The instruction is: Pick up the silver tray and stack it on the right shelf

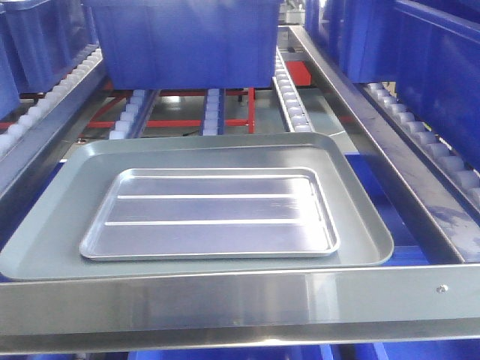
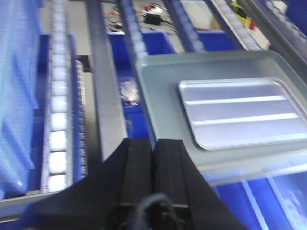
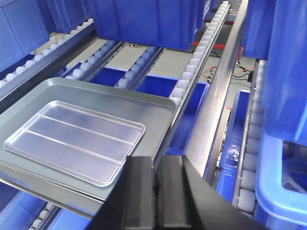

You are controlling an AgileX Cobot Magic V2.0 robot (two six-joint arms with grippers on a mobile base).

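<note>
The silver tray (image 1: 210, 214) lies flat inside a larger dull grey-green tray (image 1: 360, 225) on the roller shelf (image 1: 289, 94), just behind the shelf's broad shiny front bar (image 1: 225, 304). It also shows in the left wrist view (image 2: 242, 112) and the right wrist view (image 3: 72, 139). My left gripper (image 2: 154, 141) is shut and empty, in front of and left of the trays. My right gripper (image 3: 156, 160) is shut and empty, in front of and right of the trays. Neither gripper shows in the front view.
A big blue bin (image 1: 187, 37) stands on the rollers behind the trays. More blue bins sit on the right (image 1: 420, 45) and left (image 1: 37, 30). Red cross-braces (image 1: 180, 120) show below the rollers. Blue bins (image 3: 187, 105) fill the level underneath.
</note>
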